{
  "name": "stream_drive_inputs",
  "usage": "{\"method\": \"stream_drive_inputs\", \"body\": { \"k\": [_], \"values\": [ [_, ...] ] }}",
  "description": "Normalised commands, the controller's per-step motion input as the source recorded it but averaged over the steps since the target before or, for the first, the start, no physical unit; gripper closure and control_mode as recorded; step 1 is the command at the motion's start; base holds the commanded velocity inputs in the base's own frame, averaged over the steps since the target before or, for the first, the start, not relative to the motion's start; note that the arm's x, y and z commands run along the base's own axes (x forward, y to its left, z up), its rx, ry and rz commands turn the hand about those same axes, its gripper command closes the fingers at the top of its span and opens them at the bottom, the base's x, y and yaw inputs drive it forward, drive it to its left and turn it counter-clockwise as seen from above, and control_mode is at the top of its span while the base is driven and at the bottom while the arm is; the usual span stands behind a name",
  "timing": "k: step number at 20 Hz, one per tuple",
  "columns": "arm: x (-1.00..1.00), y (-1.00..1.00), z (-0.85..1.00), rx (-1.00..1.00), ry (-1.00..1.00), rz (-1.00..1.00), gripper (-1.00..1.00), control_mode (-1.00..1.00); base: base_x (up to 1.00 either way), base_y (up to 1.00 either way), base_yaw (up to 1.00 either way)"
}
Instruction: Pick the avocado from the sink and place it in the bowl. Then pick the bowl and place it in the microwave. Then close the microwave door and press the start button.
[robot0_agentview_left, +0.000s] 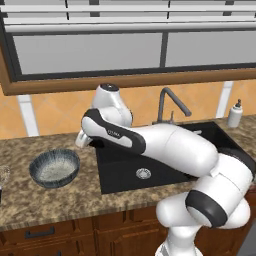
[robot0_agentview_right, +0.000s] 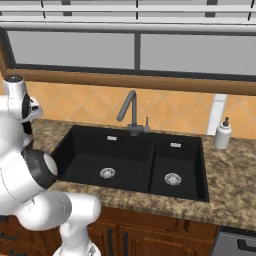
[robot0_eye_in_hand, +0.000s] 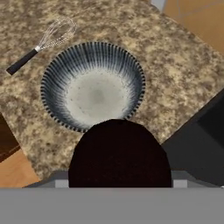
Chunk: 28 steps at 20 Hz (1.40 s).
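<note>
— Tabletop (robot0_agentview_left: 60, 200) from the left: what is seen there?

— In the left base view, the bowl (robot0_agentview_left: 54, 170) is set upright on the speckled stone, near the left end. Its pale inside is bare. To its right, the white arm is stretched across the front of the sink (robot0_agentview_left: 120, 175).

— And further right?

— The black basin is sunk into the tabletop, with a round steel drain (robot0_agentview_left: 143, 173) in its floor. The grey tap (robot0_agentview_left: 170, 102) is mounted behind it. A white soap bottle (robot0_agentview_left: 234, 114) is stood at the far right, by the tiled wall. In the right base view two basins are shown side by side, each with its own drain.

— What is shown in the hand view, left to right?

— A whisk (robot0_eye_in_hand: 48, 39) with a dark handle is laid on the stone at the upper left, apart from the bowl. The bowl is seen from above in the middle. A dark corner of the sink is cut off at the right edge.

— Where is the avocado (robot0_eye_in_hand: 119, 153)?

— It is held up close to the camera. In that view, the near rim of the bowl is covered by its dark, rounded shape. It is not laid in the bowl.

— How is the hand (robot0_eye_in_hand: 120, 183) set?

— It is pinched on the avocado. The fingertips are seen on either side of the fruit, and the jaws are kept wide by its width.
</note>
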Motion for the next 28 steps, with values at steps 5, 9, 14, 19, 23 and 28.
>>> {"method": "stream_drive_inputs", "body": {
  "k": [5,9,14,19,23,28],
  "values": [
    [0.03,0.79,-0.25,0.00,0.09,-0.01,1.00,-1.00,0.00,0.00,0.00],
    [0.22,0.63,-0.37,0.00,0.07,-0.04,1.00,-1.00,0.00,0.00,0.00],
    [0.30,0.34,-0.50,0.01,0.02,0.00,1.00,-1.00,0.00,0.00,0.00],
    [0.28,0.51,-0.41,0.00,0.04,-0.04,1.00,-1.00,0.00,0.00,0.00],
    [0.21,0.19,-0.02,-0.04,0.01,-0.06,1.00,-1.00,0.00,0.00,0.00],
    [0.19,0.29,-0.19,-0.09,0.01,-0.07,1.00,-1.00,0.00,0.00,0.00]
  ]
}}
